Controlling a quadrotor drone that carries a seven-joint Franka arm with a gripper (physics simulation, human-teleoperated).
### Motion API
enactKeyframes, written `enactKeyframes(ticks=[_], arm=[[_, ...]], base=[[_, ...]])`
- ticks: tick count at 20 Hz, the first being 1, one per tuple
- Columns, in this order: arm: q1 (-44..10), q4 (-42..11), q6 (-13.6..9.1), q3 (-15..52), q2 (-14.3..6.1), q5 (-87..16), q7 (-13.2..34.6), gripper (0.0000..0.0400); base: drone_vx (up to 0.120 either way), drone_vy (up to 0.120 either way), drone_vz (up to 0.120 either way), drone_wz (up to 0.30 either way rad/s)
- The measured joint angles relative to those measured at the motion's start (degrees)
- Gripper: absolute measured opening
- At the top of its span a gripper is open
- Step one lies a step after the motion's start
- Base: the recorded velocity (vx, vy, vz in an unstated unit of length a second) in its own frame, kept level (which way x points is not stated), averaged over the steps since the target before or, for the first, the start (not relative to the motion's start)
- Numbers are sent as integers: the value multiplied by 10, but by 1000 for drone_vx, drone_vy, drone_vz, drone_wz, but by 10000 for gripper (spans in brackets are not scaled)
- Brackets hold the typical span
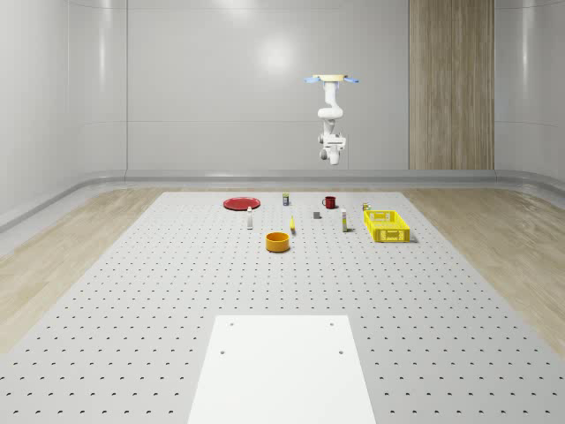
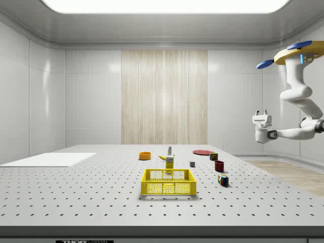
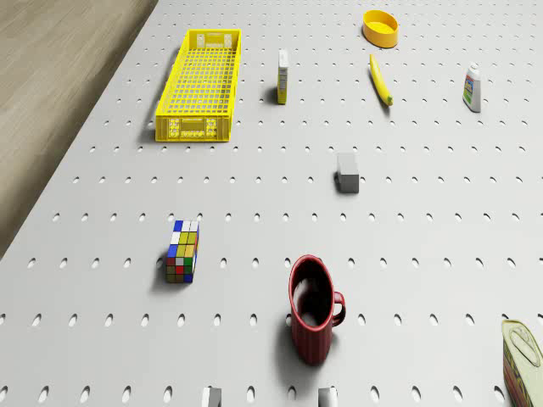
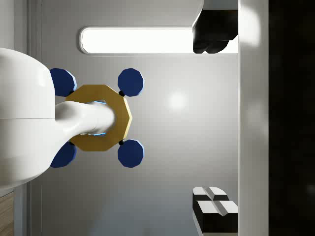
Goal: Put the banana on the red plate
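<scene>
I have the slim yellow banana (image 1: 292, 227) a little below the centre of the whole-scene view, lying flat on the perforated grey desk (image 1: 177, 300). It sits just up and to the right of the round orange bowl (image 1: 278, 241). It is bare and untouched, a narrow, gently curved strip with a darker tip, as the drone view shows it (image 3: 380, 80). The flat red plate (image 1: 241, 204) lies up and to the left of it in the whole-scene view, well apart, with nothing on it. In the side view the banana (image 2: 162, 158) is near mid-frame, just right of the bowl (image 2: 145, 156), and the plate (image 2: 202, 152) lies further right.

My drone (image 1: 333, 80) hovers high in the upper middle of the whole-scene view, beyond the far edge of the desk, behind the dark red mug (image 1: 329, 202). In the side view it is in the upper right corner (image 2: 298, 52). The white arm (image 2: 298, 96) hangs from it, bends down and then reaches left, with the wrist turned so the tool (image 2: 261, 112) points upward, far above the desk. The wrist view looks back at the drone's underside (image 4: 98, 118), and the tool (image 4: 215, 120) has its two dark fingers (image 4: 215, 32) spread wide apart, holding nothing
</scene>
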Motion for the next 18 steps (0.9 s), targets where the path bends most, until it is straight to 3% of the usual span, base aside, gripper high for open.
enactKeyframes(ticks=[9, 18], arm=[[-2, 108, -77, 1, 27, 1, -1, 400], [-3, 162, -107, 2, 47, 1, -2, 400]], base=[[0, 0, 0, 0], [0, -120, 0, 0]])
